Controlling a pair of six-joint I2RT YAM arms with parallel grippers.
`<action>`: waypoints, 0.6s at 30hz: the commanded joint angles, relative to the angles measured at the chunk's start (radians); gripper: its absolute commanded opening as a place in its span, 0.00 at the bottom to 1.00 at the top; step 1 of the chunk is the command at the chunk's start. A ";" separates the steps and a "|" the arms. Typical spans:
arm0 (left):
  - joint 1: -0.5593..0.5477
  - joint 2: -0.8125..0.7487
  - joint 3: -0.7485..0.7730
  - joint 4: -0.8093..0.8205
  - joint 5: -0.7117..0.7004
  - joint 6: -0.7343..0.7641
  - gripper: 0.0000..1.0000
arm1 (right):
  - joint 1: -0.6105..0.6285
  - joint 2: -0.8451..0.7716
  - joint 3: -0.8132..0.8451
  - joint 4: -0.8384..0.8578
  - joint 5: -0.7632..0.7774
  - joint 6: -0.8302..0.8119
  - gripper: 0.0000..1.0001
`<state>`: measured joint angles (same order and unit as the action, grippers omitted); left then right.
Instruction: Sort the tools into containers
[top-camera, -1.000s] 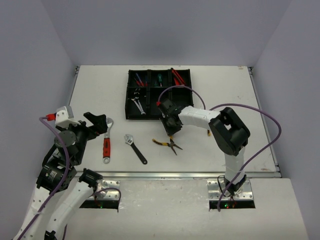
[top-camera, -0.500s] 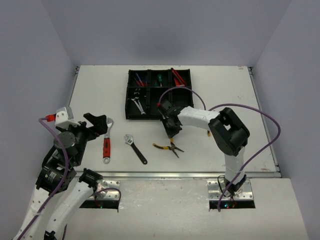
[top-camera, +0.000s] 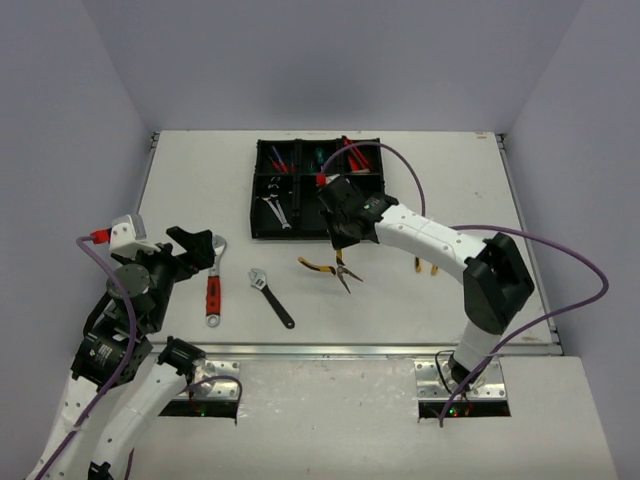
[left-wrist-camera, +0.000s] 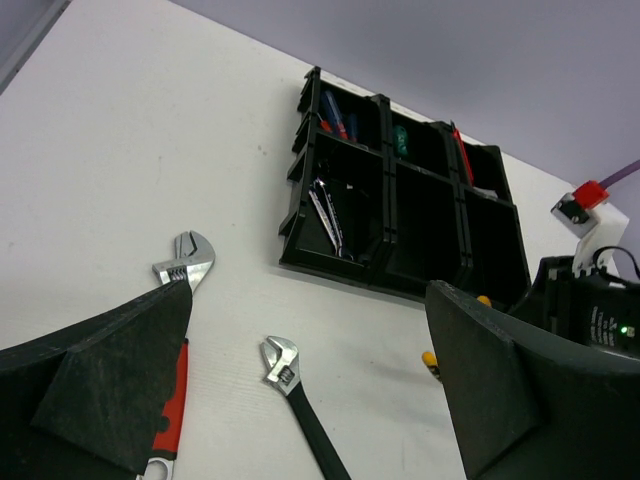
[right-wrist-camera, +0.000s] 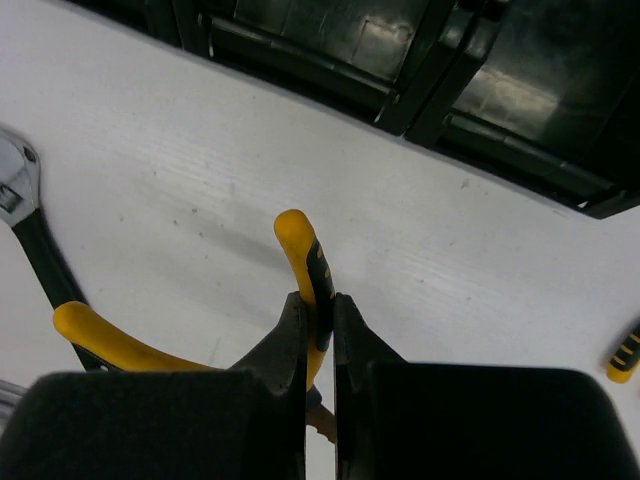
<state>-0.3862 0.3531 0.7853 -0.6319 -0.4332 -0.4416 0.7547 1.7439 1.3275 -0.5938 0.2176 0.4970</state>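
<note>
The right gripper (top-camera: 345, 237) is clenched on the yellow-handled pliers (top-camera: 323, 267). In the right wrist view its two dark fingers (right-wrist-camera: 285, 345) pinch one yellow handle (right-wrist-camera: 298, 240) between them, while the other handle splays out to the left. The pliers sit over the white surface (top-camera: 190, 180), just near of the black tray (top-camera: 290, 236) and below its middle column. Whether their nose touches the surface I cannot tell.

The left gripper (top-camera: 198, 250) hangs at the left side of the surface with its fingers (left-wrist-camera: 100, 390) spread wide and grasping nothing. A red-handled adjustable wrench (top-camera: 213, 290) lies just beside it, with its silver head pointing far. To the right of that, a black-handled adjustable wrench (top-camera: 272, 298) lies slanted on the surface, between the red one and the pliers and apart from both.

In the tray, silver spanners (top-camera: 273, 210) rest in the near-left compartment. Red and blue screwdrivers (top-camera: 280, 160) are in the far-left one, and a green-handled screwdriver (top-camera: 316, 157) is in the far-middle one. Red tools (top-camera: 355, 155) are in the far-right one, too small to name. The near-middle compartment is partly hidden by the right arm.

A yellow-and-black handle end (top-camera: 433, 268) shows on the surface just near of the right arm's forearm, well right of the held pliers.
</note>
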 joint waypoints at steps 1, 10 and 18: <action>-0.011 -0.008 0.002 0.037 -0.001 0.011 1.00 | -0.047 0.034 0.225 -0.005 0.144 0.014 0.00; -0.016 -0.009 0.002 0.037 -0.004 0.009 1.00 | -0.114 0.343 0.720 -0.070 0.373 -0.043 0.00; -0.020 -0.011 0.002 0.036 -0.002 0.010 1.00 | -0.118 0.466 0.799 0.027 0.512 -0.053 0.00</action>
<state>-0.3943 0.3508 0.7853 -0.6319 -0.4347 -0.4417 0.6310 2.2129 2.1242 -0.6567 0.6228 0.4420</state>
